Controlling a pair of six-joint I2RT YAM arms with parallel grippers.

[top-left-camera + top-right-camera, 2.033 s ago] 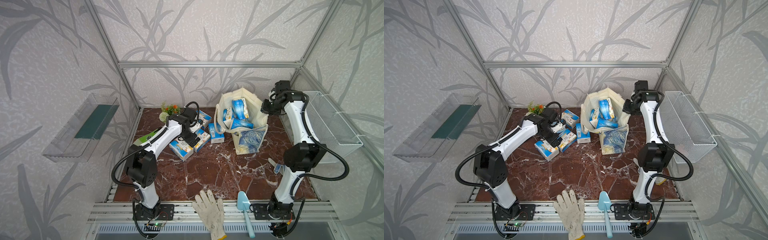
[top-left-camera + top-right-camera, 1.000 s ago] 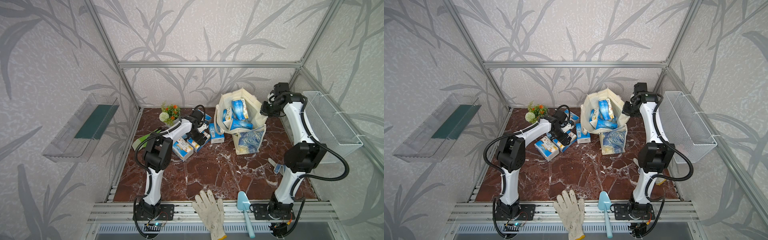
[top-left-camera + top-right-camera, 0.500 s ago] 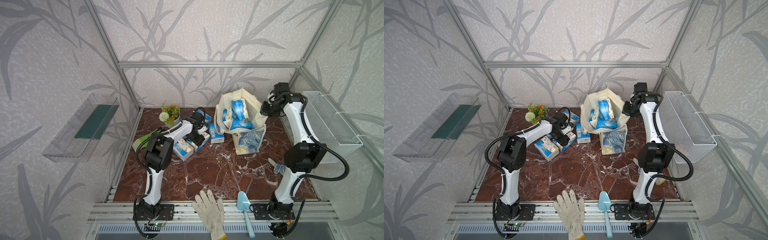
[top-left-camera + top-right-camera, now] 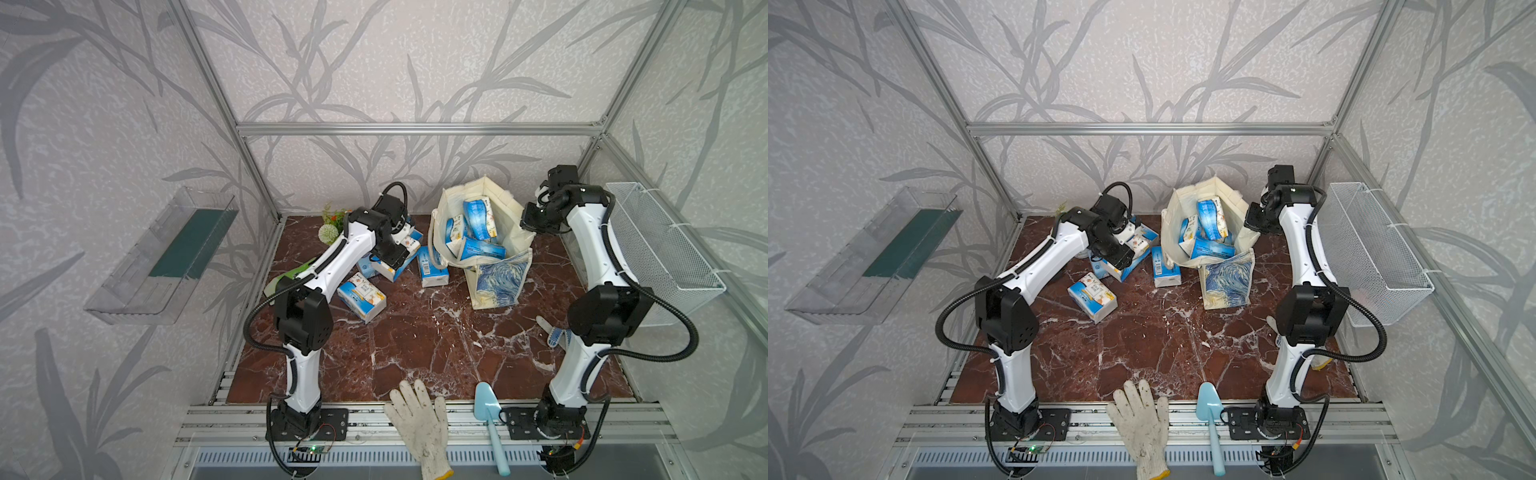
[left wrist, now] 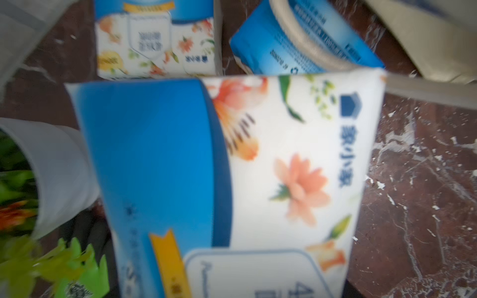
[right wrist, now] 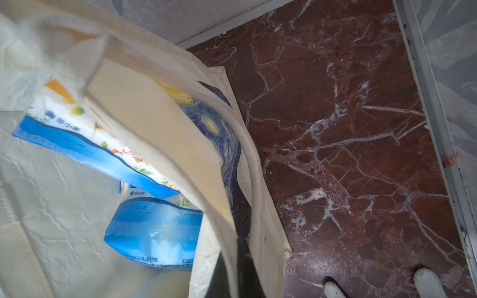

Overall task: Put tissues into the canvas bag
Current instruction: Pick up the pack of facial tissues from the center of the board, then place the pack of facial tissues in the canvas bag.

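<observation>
The canvas bag point(image 4: 500, 282) stands open at the back of the table, its Starry Night panel facing front, with several tissues point(image 4: 478, 220) inside. My right gripper point(image 4: 531, 219) is shut on the bag's right rim; in the right wrist view the cream wall point(image 6: 154, 116) runs into the jaws. More tissue packs lie left of the bag point(image 4: 360, 297) point(image 4: 432, 268). My left gripper point(image 4: 404, 239) is shut on a flower-printed pack point(image 5: 258, 167) at the back of that pile. The pack hides its fingers in the left wrist view.
A white pot of artificial flowers point(image 4: 332, 226) stands just left of the left gripper. A white glove point(image 4: 419, 419) and a blue trowel point(image 4: 490, 415) lie on the front rail. A wire mesh basket point(image 4: 656, 245) hangs on the right wall, a clear shelf point(image 4: 166, 257) on the left.
My left gripper's jaws have narrowed onto the flowered pack and it has moved with them. The right gripper holds the bag's rim in the same place.
</observation>
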